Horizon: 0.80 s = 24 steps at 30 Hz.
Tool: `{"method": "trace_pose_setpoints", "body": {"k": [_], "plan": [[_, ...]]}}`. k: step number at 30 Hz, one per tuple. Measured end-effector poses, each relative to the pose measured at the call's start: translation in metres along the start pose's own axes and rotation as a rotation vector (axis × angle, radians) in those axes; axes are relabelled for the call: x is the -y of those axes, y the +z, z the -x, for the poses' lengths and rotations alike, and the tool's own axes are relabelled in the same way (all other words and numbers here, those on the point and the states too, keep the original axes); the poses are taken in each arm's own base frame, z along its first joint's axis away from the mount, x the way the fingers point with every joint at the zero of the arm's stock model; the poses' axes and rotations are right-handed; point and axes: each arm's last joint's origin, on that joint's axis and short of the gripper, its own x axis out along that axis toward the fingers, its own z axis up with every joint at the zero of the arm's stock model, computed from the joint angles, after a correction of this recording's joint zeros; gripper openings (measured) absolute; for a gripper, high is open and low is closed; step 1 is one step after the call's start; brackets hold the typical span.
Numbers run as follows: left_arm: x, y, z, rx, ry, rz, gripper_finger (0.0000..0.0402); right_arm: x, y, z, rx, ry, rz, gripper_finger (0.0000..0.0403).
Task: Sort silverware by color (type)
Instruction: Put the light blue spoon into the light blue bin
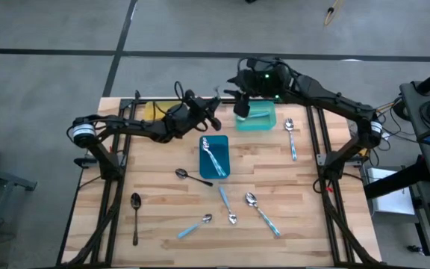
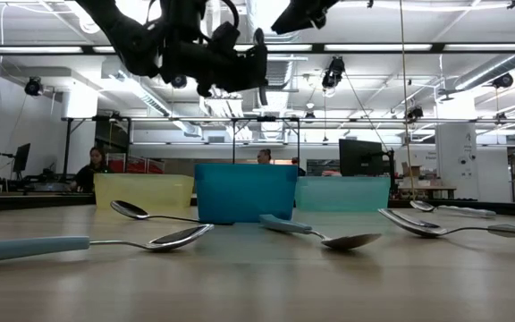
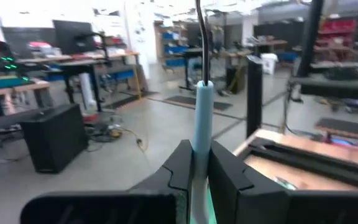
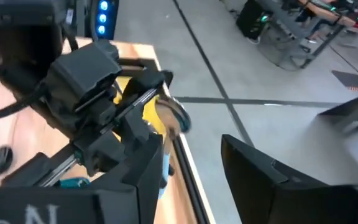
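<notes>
A wooden surface (image 1: 275, 187) is seen from above, with three trays near the top centre of the frame: yellow (image 1: 154, 110), blue (image 1: 214, 157) and teal (image 1: 256, 118). The left claw (image 1: 213, 112) hangs just above and left of the blue tray, clamped on a blue-handled spoon (image 3: 202, 118) that stands up between its fingers. The right claw (image 1: 241, 104) hovers at the teal tray's left end, its fingers apart and holding nothing. A blue-handled spoon lies in the blue tray. Two black spoons (image 1: 135, 215) lie at lower left. More blue-handled spoons (image 1: 263, 214) lie loose at lower centre, and one (image 1: 291, 136) sits right of the teal tray.
</notes>
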Motion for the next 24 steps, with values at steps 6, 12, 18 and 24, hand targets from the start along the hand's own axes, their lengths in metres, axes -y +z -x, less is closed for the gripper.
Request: {"method": "trace_pose_setpoints", "body": {"k": [6,12,18,24], "plan": [[-0.001,0.009,0.001,0.084,0.011,0.035,0.0012,-0.003,-0.012,-0.002,0.006,0.001,-0.046,0.0159],[-0.001,0.011,0.001,0.102,0.012,0.028,0.0012,-0.014,-0.036,-0.026,0.100,-0.023,-0.058,0.0148],[-0.001,0.011,0.001,0.104,0.012,0.029,0.0012,-0.021,-0.058,-0.043,0.240,-0.063,-0.085,0.0133],[-0.001,0.013,0.001,0.118,0.010,0.033,0.0012,-0.025,-0.069,-0.053,0.297,-0.086,-0.106,0.0120]]}}
